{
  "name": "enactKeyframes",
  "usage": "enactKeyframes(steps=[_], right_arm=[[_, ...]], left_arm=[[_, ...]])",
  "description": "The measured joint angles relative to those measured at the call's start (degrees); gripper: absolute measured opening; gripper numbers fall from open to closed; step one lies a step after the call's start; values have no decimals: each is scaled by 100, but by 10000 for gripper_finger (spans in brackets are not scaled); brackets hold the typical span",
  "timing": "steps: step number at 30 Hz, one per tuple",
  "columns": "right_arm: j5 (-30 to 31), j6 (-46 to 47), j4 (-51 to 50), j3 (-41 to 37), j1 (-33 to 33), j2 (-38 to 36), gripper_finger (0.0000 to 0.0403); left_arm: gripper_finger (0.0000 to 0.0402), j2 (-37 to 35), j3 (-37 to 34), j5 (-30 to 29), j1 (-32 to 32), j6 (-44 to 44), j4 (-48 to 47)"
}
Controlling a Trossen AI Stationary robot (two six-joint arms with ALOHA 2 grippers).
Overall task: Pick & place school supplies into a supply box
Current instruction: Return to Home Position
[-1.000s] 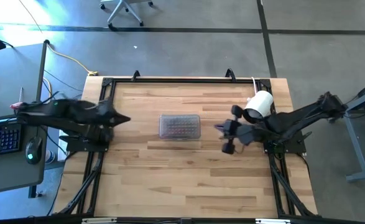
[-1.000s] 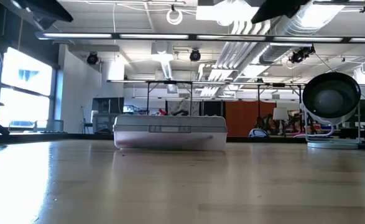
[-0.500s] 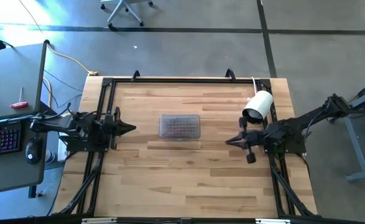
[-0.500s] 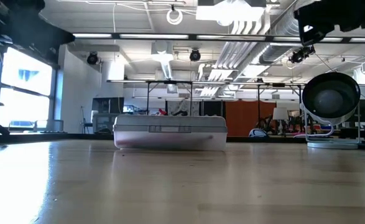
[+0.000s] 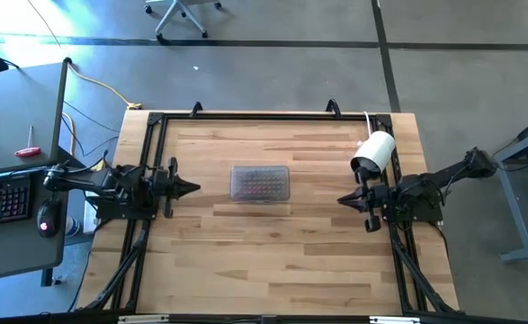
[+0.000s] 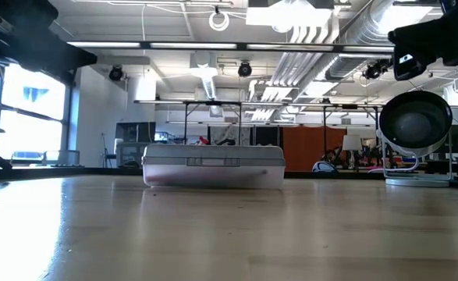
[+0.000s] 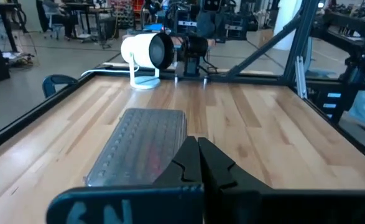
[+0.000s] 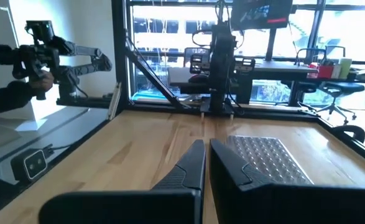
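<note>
Arms: I read both folded low, pointing inward. Left gripper [image 5: 192,188] sits at the left edge of the pale wooden table [image 5: 272,261], fingers pressed together, empty. Right gripper [image 5: 343,199] sits near the right edge, fingers almost touching, empty. Clear rectangular plastic supply box [image 5: 260,183], greyish lid down, lies between them, apart from both, with open wood on every side.

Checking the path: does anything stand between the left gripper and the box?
Nothing visible: only bare table lies between the left gripper and the closed box. The white lamp stands beyond the box.
</note>
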Motion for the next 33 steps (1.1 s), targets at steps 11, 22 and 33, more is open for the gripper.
enactKeyframes(steps=[11, 22, 33], right_arm=[[3, -5, -5, -105, 0, -161, 0], [4, -7, -21, -105, 2, -161, 1], [2, -156, -25, -105, 0, -159, 1]], left_arm=[[15, 0, -392, 163, 0, 313, 863], [15, 5, -708, 408, 0, 291, 1159], [17, 141, -799, 1007, 0, 291, 1275]])
